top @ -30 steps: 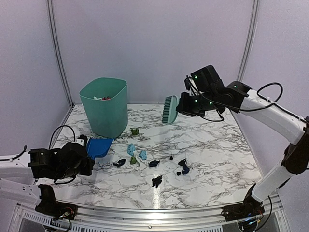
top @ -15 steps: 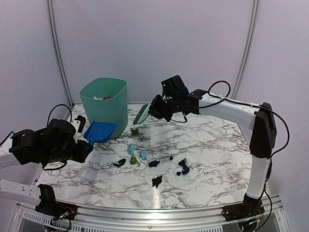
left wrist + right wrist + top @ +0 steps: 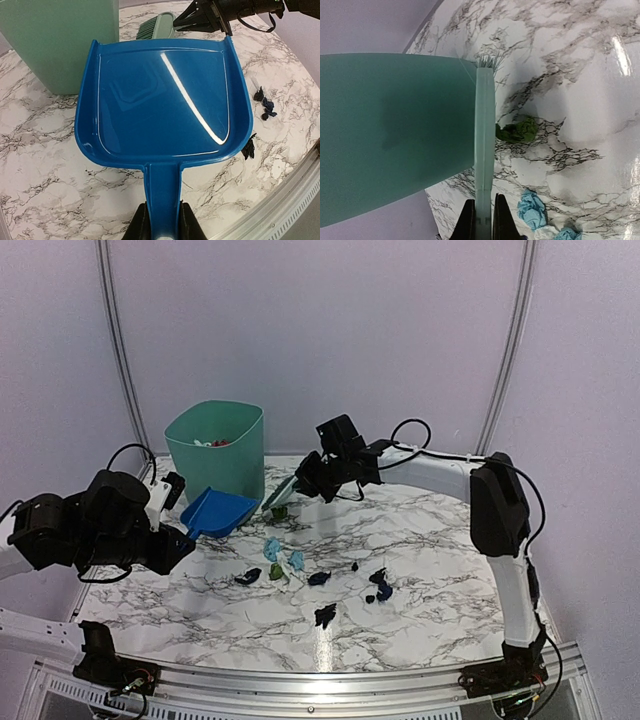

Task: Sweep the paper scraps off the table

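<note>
Top view: the left gripper (image 3: 180,532) was clamped on the handle of the blue dustpan (image 3: 222,510), right by the green bin (image 3: 215,450). The right gripper (image 3: 303,483) was pinching the mint brush (image 3: 279,494). The paper scraps (image 3: 300,565) were scattered mid-table (image 3: 440,540).

Left wrist: the pan handle sat squeezed between the fingers, with the brush past its far edge.

Right wrist: the brush was next to the bin, and a green scrap (image 3: 517,131) lay just beside it.
</note>
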